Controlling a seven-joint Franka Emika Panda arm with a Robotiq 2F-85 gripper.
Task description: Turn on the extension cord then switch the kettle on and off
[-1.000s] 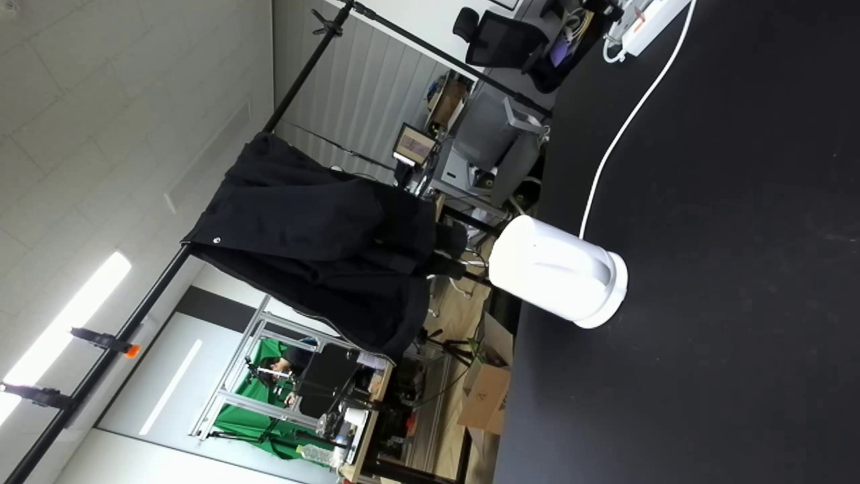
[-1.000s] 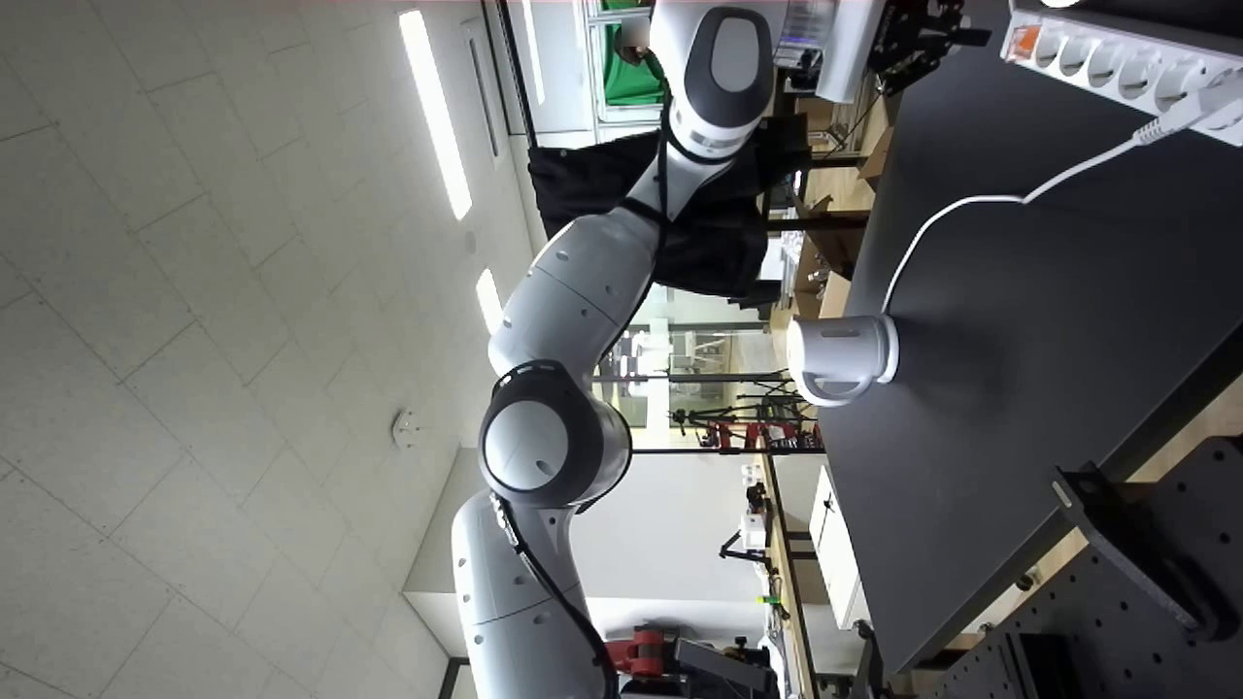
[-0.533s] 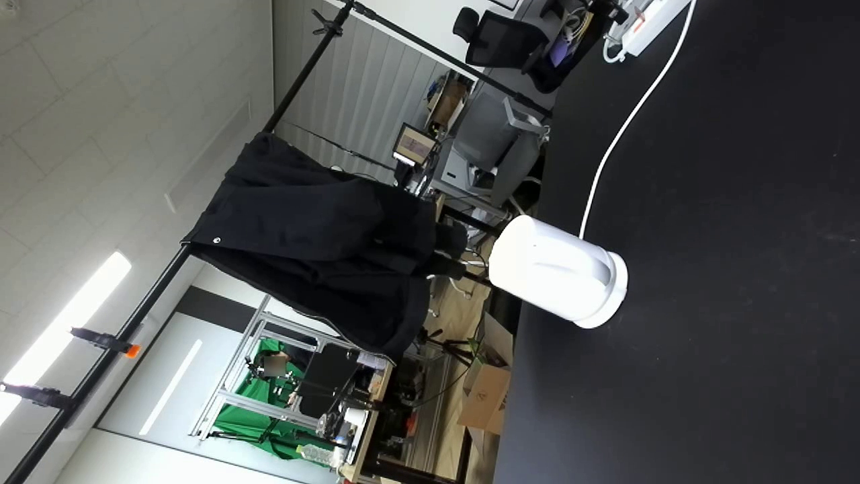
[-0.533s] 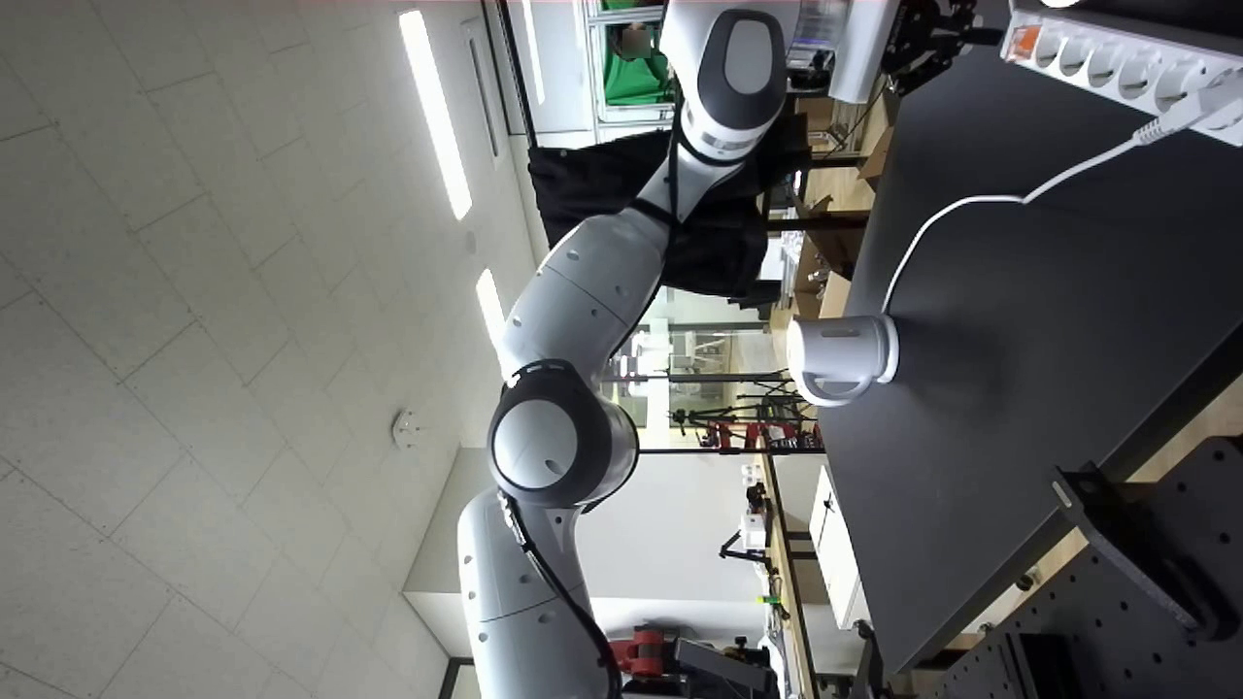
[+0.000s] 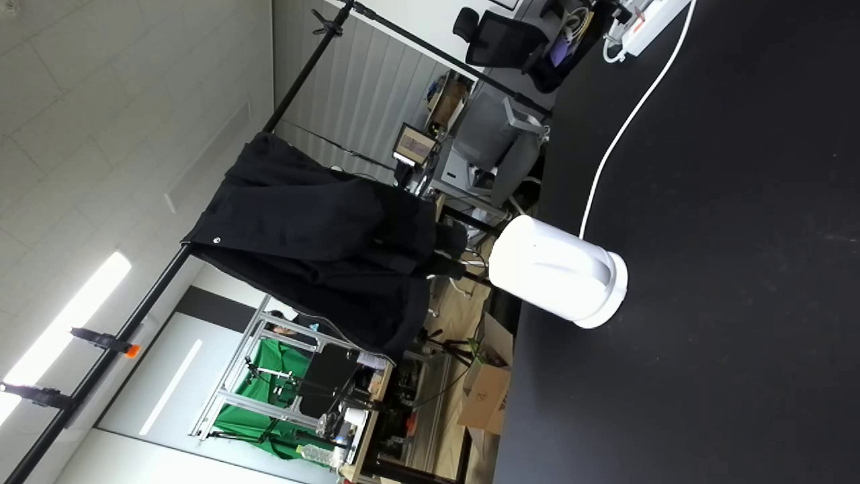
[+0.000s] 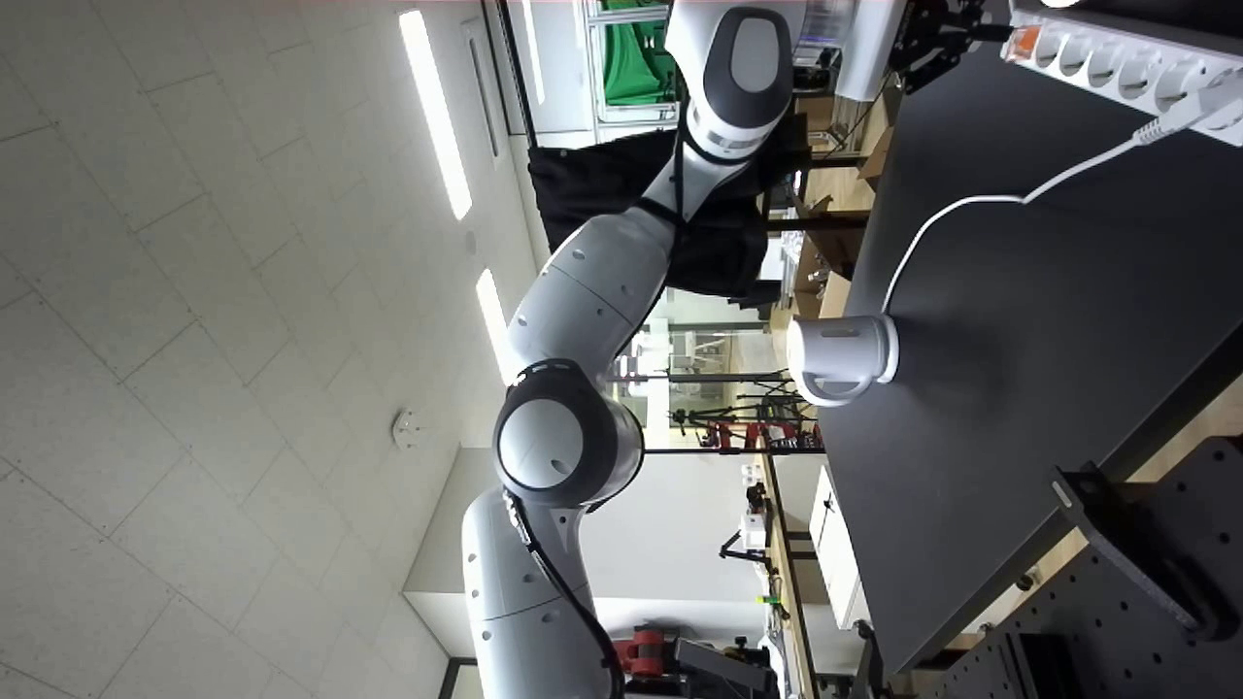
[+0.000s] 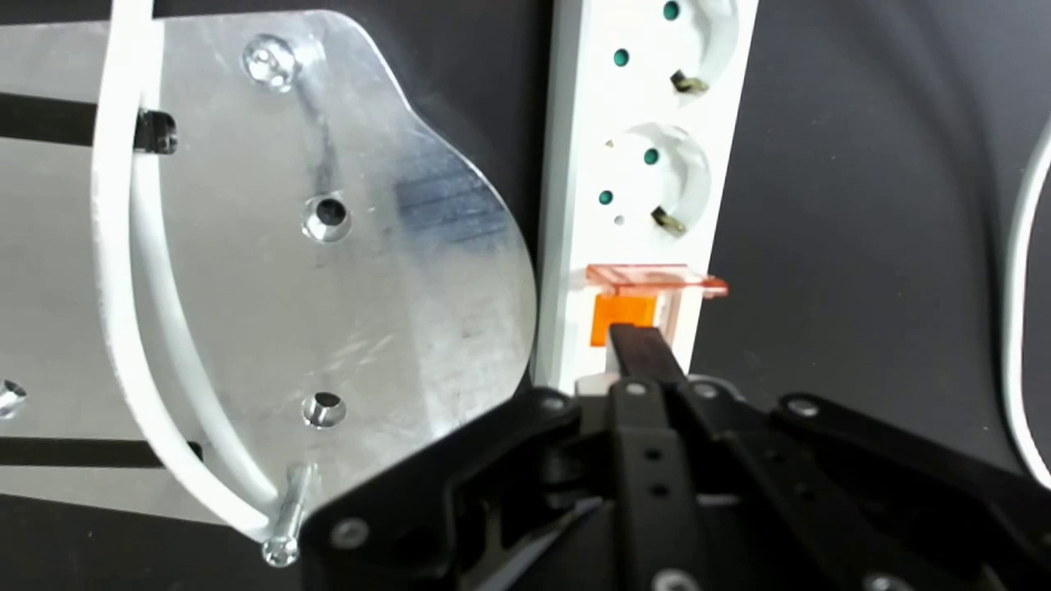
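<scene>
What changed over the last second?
The shut black two-finger gripper moved rightward in both exterior views, toward the orange plastic switch on the white plastic extension-cord block; contact is unclear. Nothing taken hold of or let go. In an exterior view, the partly hidden background person shifted upward. The block, smooth white cylindrical kettle and thin white cable stayed put.

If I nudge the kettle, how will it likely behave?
The kettle may slide before it tips, standing upright on a broad base. Its smooth, rounded wall could be slippery. Its cable, plugged into the extension cord, might tug back.
</scene>
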